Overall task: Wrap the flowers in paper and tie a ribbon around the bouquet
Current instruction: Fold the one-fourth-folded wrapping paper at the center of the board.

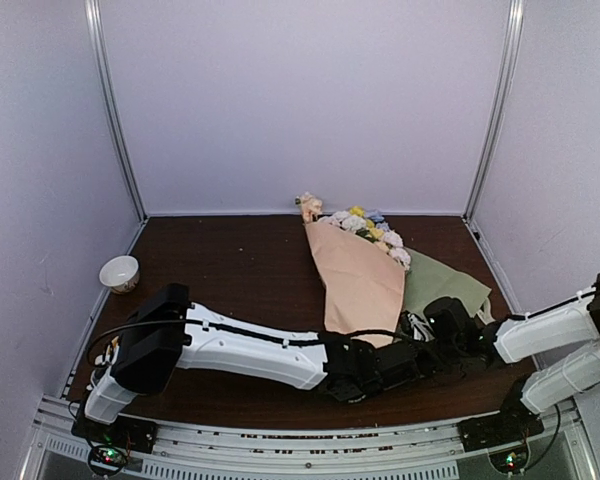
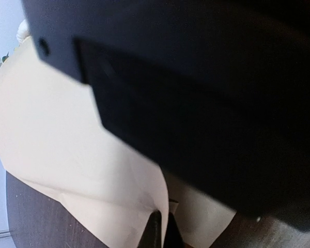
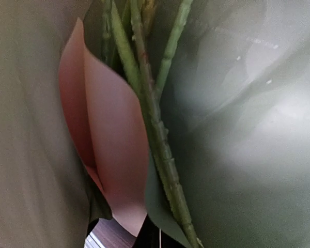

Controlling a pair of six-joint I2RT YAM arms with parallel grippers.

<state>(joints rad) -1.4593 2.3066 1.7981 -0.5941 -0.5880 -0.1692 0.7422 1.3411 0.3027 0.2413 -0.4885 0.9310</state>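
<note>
Bouquet (image 1: 360,280) end sits at the fingers of two low, outstretched arms; left gripper (image 2: 159,233) and right gripper (image 1: 417,334) closed, hold unclear. One bouquet, one bowl (image 1: 119,272).

Both arms (image 1: 245,350) have white shells, black joints and thin black cables.

The peach-tan paper cone bouquet (image 1: 358,285) lies flat on the dark wooden desk (image 1: 230,270), right of centre. Its narrow end points toward 6 o'clock and its mouth toward 12 o'clock. Small pastel flower heads (image 1: 370,228) in yellow, white, pink and pale blue bunch out of the mouth. A sage-green paper flap (image 1: 445,285) spreads flat from the cone's 3 o'clock side. Seen close, thin green stems (image 3: 160,144) run lengthwise between a curled peach paper fold (image 3: 113,155) and the green sheet.
</note>
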